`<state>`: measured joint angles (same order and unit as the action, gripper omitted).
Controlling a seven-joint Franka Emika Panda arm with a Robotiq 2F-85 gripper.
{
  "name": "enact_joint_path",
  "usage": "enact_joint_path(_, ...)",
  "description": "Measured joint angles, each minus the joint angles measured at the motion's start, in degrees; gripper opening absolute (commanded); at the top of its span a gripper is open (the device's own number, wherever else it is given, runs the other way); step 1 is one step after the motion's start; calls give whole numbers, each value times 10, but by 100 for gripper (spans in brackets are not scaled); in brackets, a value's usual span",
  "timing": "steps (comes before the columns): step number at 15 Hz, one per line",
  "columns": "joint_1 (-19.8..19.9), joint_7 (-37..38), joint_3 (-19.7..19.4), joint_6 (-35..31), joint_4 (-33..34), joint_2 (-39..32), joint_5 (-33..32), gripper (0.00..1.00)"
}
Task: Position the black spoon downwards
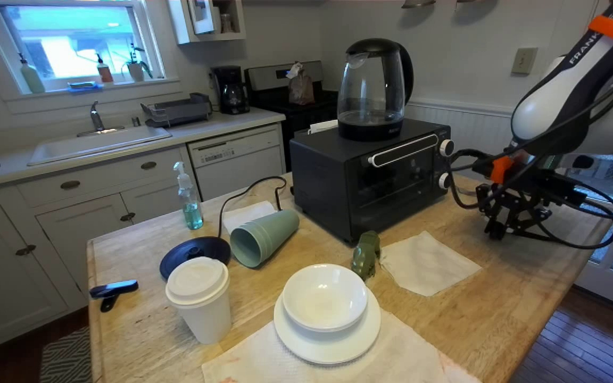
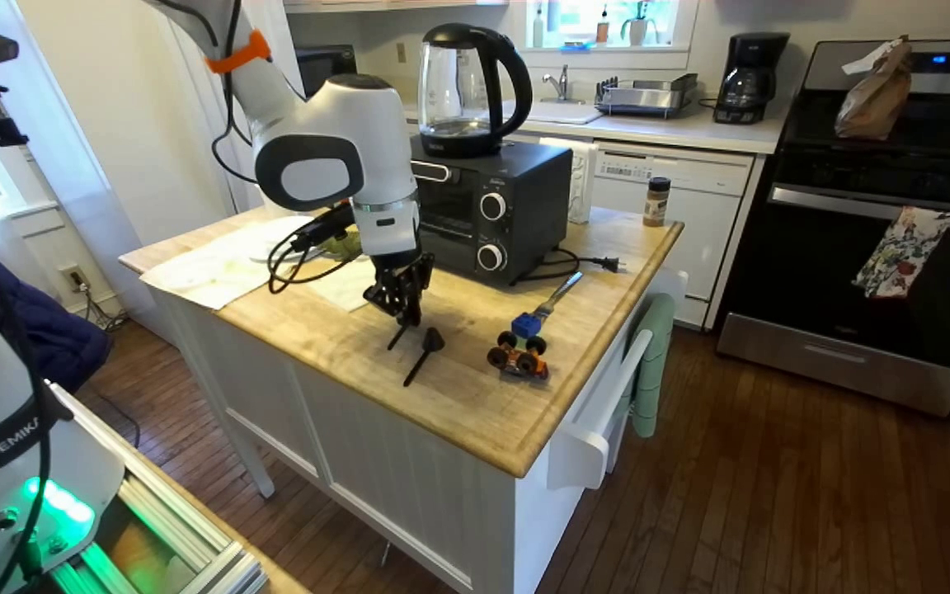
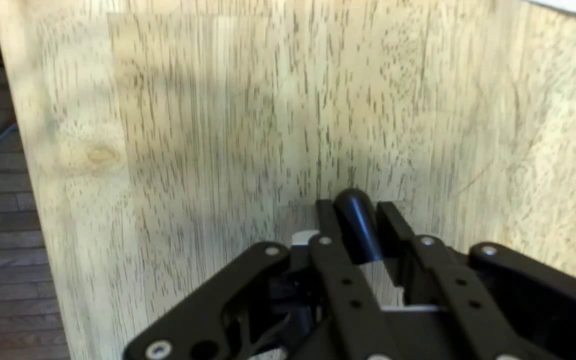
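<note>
Since the black spoon (image 3: 360,230) is judged light, stiff and slick, it is best held mid-handle — one rounded end is pinched by the gripper (image 3: 355,206), jaws narrow.

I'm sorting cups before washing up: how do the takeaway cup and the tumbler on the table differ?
The takeaway cup stands upright; the tumbler lies on its side.
The takeaway cup is white; the tumbler is muted green.
The takeaway cup wears a lid; the tumbler is uncapped.
Both rest on the wooden tabletop.
</note>
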<state>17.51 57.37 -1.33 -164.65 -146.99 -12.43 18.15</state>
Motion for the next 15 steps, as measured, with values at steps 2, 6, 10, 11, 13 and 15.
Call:
enact_joint_path(2,34,-44,29,16,0,8,77,22)
enact_joint_path(6,76,-110,52,56,3,17,188,22)
enact_joint_path(10,89,-167,48,121,4,22,290,18)
enact_joint_path(11,78,-184,30,143,6,22,319,17)
enact_joint_path(13,58,-209,-4,186,6,22,360,17)
enact_joint_path(15,42,-223,-33,223,6,22,388,15)
